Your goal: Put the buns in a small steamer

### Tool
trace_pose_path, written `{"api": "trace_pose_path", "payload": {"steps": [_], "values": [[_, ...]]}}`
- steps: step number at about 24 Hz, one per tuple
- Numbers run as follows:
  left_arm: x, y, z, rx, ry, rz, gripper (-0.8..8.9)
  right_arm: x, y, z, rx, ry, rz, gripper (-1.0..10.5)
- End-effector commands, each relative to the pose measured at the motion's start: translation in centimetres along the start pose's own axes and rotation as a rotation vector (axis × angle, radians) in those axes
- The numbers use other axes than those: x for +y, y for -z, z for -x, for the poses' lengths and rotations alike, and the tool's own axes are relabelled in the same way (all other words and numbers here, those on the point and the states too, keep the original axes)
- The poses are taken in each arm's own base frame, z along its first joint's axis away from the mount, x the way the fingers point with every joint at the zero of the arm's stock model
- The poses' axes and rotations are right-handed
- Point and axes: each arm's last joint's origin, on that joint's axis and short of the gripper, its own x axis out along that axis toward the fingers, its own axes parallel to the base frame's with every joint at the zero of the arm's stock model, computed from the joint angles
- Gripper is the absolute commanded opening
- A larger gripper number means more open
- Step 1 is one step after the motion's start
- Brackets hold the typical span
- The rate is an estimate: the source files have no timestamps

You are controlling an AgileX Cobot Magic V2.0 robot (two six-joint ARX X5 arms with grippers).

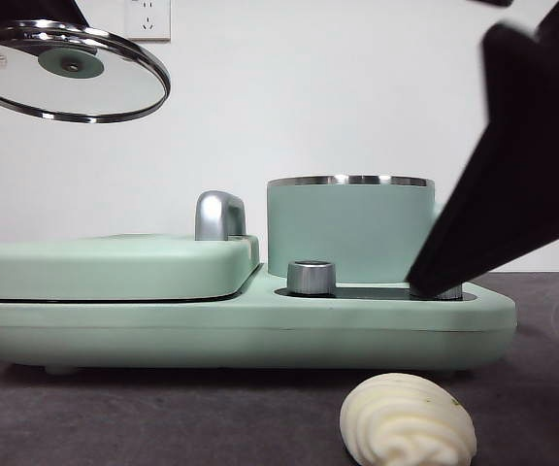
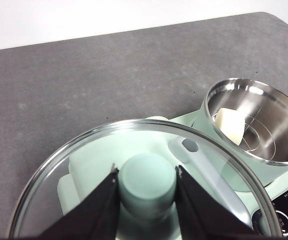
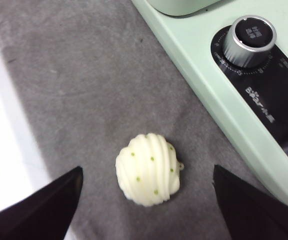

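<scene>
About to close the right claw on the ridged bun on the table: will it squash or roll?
The ridged bun looks soft and puffy, so it will likely dent under a firm squeeze. It seems to lie flat, so probably won't roll. The right claw is open above it.

My right gripper (image 3: 146,205), its 2 black jaws spread wide, hovers above the cream-white ridged oval bun (image 3: 148,169) on the grey table (image 3: 84,90).

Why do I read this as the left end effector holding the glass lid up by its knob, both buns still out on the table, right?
Not quite. The left end effector does hold the glass lid by its knob, but only the ridged bun is on the table. The smooth bun already lies inside the steamer, as the left wrist view shows.
</scene>
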Motion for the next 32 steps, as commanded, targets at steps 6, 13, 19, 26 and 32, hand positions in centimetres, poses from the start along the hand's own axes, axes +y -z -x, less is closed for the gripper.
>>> {"api": "trace_pose_path", "payload": {"steps": [6,13,19,26,32], "values": [[-0.1,-0.8,0.2,-0.043,0.002,-0.02,0.11,-0.1,0.3,-2.9,0.108,-0.011,-0.016,4.1],[-0.1,-0.8,0.2,-0.043,0.002,-0.019,0.11,-0.3,0.0,-4.8,0.104,-0.01,-0.019,4.1],[-0.1,-0.8,0.2,-0.045,0.002,-0.02,0.11,-0.5,0.6,-6.4,0.161,-0.011,-0.026,3.9],[-0.1,-0.9,0.2,-0.049,0.001,-0.021,0.11,-0.6,0.9,-7.0,0.196,0.013,-0.106,2.0],[-0.1,-0.9,0.2,-0.047,0.001,-0.021,0.11,-0.3,-1.8,-2.9,0.176,0.02,-0.19,2.0]]}}
